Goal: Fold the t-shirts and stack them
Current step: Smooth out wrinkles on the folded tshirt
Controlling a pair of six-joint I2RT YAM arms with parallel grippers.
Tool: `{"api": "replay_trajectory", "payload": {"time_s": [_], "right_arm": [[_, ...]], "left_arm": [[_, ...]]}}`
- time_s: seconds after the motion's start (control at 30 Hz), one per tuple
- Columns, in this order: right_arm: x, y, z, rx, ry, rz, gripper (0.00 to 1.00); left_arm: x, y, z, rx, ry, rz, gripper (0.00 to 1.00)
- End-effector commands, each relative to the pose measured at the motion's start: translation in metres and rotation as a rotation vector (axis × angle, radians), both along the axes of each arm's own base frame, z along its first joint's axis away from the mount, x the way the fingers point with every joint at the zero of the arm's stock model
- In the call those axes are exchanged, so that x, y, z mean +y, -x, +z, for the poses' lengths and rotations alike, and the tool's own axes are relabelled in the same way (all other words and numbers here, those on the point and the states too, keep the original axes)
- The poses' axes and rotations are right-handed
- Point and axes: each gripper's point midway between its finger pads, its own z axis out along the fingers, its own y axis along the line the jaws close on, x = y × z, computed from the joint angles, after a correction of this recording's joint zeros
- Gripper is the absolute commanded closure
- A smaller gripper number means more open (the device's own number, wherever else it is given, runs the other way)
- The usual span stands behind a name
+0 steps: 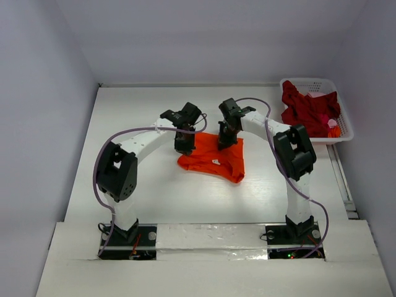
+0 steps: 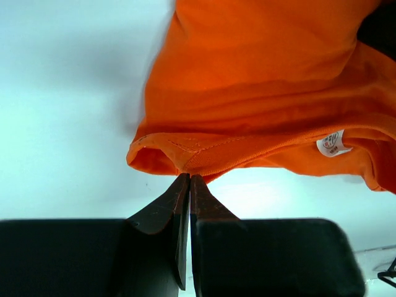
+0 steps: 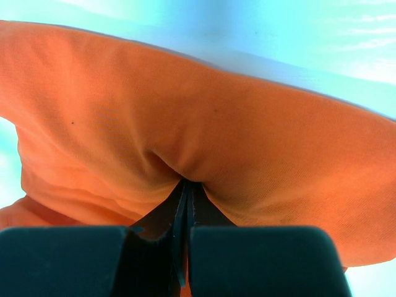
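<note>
**A:** Where is the orange shirt (image 1: 218, 159)?

**B:** In the middle of the table (image 1: 136, 111), bunched up between the two arms. The red shirt (image 1: 306, 108) is heaped in the basket (image 1: 344, 127) at the far right corner, well apart from both hands.

**A:** And the hands?

**B:** Both are pressed together on orange cloth. The left hand (image 2: 189, 180) pinches a stitched hem at a corner of the shirt, and a white label (image 2: 333, 143) sits further right along that hem. The right hand (image 3: 185, 187) pinches a fold, and the cloth puckers around its tips.

**A:** Which way does the shirt lie from them?

**B:** The left grip is at its near left corner, the right one in the middle of the cloth. The hem in the left hand runs right, passing on the near side of the right hand. The rest of the cloth trails away from the arm bases, and more of it lies on the right arm's side. In the left wrist view the hem looks raised off the table, while the far part rests on it.

**A:** So what does the coming move turn on?

**B:** The cloth between the hands, I think. It looks slack. The left hand is at the corner, but the right one grips further in, with loose cloth beyond it. Drawing the hands apart should tighten it. The part past the right hand would probably stay rumpled.
</note>
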Motion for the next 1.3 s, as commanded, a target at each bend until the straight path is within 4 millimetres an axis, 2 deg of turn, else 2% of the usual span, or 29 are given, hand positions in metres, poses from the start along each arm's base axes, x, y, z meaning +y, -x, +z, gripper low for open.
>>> {"api": "replay_trajectory", "payload": {"time_s": [0.0,0.4,1.0,1.07,1.17,1.2,1.27], "right_arm": [[0.004,-0.014,0.004,-0.029,0.003,-0.006,1.00],[0.015,-0.027,0.008,-0.023,-0.016,0.000,1.00],[0.001,-0.056,0.014,-0.035,-0.005,-0.037,1.00],[0.001,-0.056,0.013,-0.033,-0.004,-0.035,1.00],[0.001,-0.055,0.013,-0.034,-0.005,-0.033,1.00],[0.001,-0.054,0.013,-0.034,-0.006,-0.033,1.00],[0.001,-0.052,0.012,-0.030,-0.011,-0.031,1.00]], "left_arm": [[0.010,0.014,0.014,-0.004,-0.007,-0.001,1.00],[0.017,0.043,0.000,0.047,0.011,-0.004,1.00],[0.018,0.074,-0.013,0.096,0.022,-0.014,1.00],[0.020,0.073,-0.007,0.083,0.018,-0.004,1.00],[0.018,0.055,0.026,-0.017,0.035,0.036,1.00],[0.012,0.042,0.044,-0.066,0.054,0.057,1.00],[0.008,0.029,0.060,-0.116,0.063,0.074,1.00]]}}
